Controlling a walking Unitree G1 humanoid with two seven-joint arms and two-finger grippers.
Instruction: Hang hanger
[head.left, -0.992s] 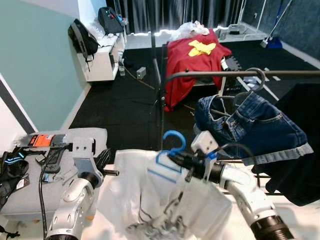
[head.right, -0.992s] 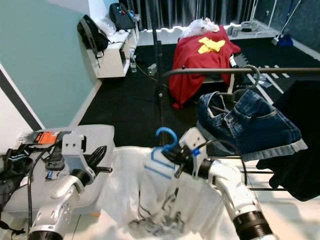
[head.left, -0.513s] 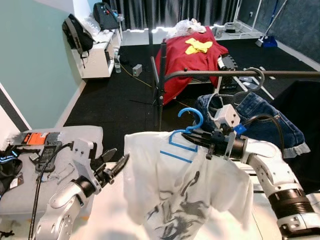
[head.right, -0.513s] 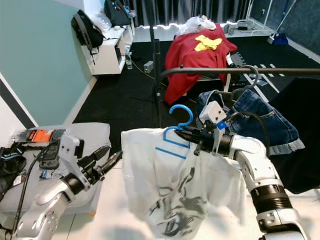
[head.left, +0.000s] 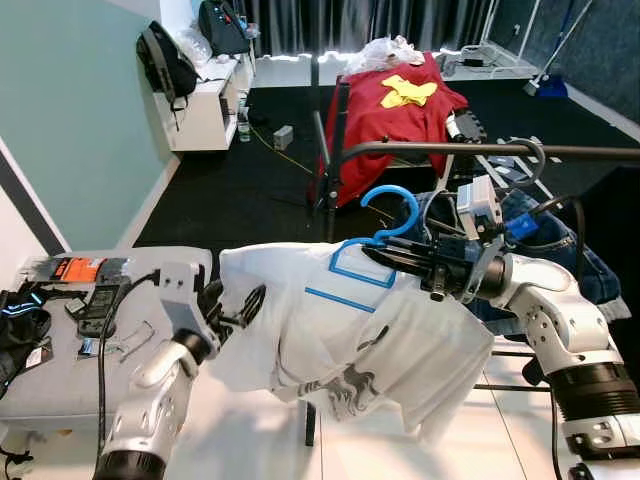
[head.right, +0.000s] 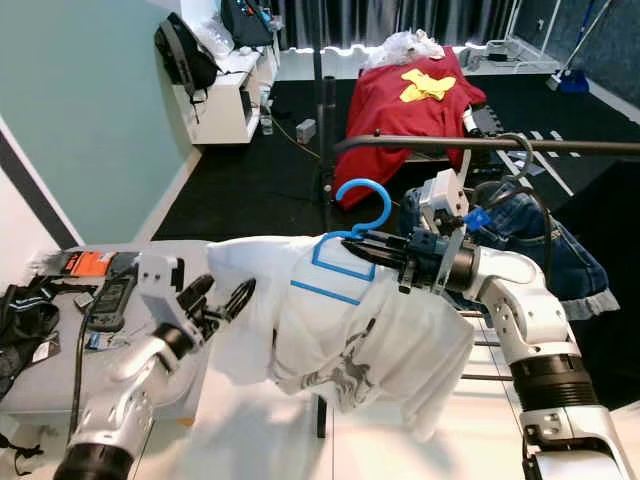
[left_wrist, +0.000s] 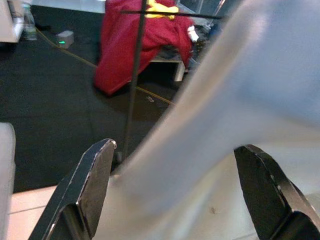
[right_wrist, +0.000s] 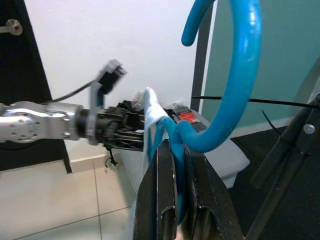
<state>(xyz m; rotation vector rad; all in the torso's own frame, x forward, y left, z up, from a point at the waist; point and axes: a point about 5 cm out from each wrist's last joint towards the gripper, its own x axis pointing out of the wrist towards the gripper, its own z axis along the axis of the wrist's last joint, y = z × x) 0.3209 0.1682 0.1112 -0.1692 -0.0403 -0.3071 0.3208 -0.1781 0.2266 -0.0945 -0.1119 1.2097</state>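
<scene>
Fingers of right gripper (head.left: 385, 254) clamp blue hanger (head.left: 385, 215), now raised nearer rail (head.left: 470, 150); left gripper (head.left: 243, 304) open, touching shirt (head.left: 340, 330).

No words, brands or numbers can be read. The white shirt (head.left: 370, 330) carries a dark print, too crumpled to read.

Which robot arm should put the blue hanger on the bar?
The right one, probably. Its gripper already pinches the hanger just below the rail. The left gripper is lower, open around the shirt.
</scene>
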